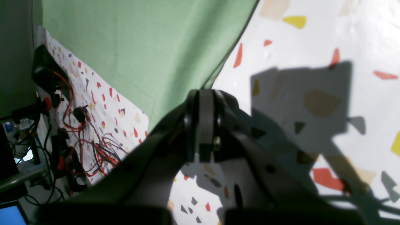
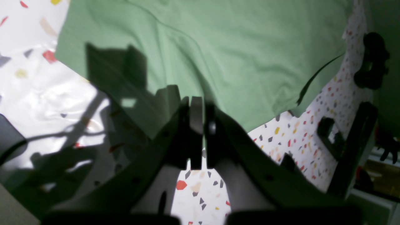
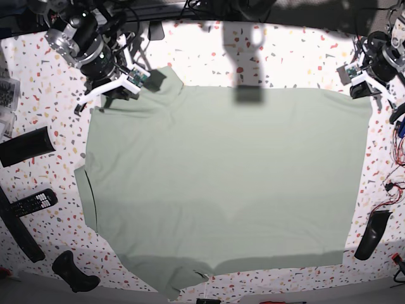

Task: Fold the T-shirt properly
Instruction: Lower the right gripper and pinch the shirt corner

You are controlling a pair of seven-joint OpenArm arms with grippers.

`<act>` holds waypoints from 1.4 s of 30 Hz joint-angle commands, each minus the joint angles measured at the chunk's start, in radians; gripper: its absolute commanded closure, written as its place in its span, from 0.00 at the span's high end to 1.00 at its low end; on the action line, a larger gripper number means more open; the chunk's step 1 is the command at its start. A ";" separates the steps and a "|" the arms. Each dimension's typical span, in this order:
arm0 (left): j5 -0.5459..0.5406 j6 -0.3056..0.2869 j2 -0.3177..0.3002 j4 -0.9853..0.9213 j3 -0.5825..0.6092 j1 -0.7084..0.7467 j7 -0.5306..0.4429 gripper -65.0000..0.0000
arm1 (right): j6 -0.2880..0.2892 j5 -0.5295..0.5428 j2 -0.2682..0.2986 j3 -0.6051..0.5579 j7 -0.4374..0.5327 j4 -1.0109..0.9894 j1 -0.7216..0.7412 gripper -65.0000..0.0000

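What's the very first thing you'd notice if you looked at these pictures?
The huge green T-shirt, spread almost flat and covering most of the speckled table. Then the two grippers at its far corners: the right gripper at the base view's upper left, shut on the cloth, and the left gripper at the upper right, pinching the shirt's edge. A black remote lies beside the shirt on the left.

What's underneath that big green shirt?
The shirt lies spread on a white table speckled with coloured flecks, which shows all around its edges. Whatever else might lie beneath the cloth is covered and cannot be seen.
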 commanded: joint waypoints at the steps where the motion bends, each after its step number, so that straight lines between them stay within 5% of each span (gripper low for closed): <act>1: -0.002 0.003 -0.020 0.017 -0.007 0.000 -0.004 0.00 | -0.010 -0.008 0.011 0.006 -0.001 0.027 0.003 0.00; 7: -0.002 0.003 -0.020 0.023 -0.007 0.000 -0.005 0.00 | 0.063 0.064 0.011 0.006 -0.115 0.036 0.002 0.04; 10: -0.002 0.003 -0.019 0.023 -0.007 0.000 -0.005 0.00 | 0.111 0.067 0.011 0.006 -0.124 0.036 0.002 0.33; 12: -0.002 0.003 -0.019 0.023 -0.007 0.000 -0.005 0.00 | 0.110 0.067 0.011 0.006 -0.121 0.035 0.000 0.42; 26: -0.002 0.003 -0.020 0.023 -0.007 -0.001 -0.005 0.00 | 0.111 0.010 0.011 0.006 -0.080 -0.083 0.000 0.42; 32: -0.002 0.003 -0.019 0.023 -0.007 -0.001 -0.005 0.00 | 0.111 -0.031 0.011 0.006 0.028 -0.083 0.000 0.42; 42: -0.002 0.003 -0.020 0.023 -0.007 -0.001 -0.005 0.00 | 0.117 -0.013 0.011 0.006 0.028 -0.085 0.000 0.42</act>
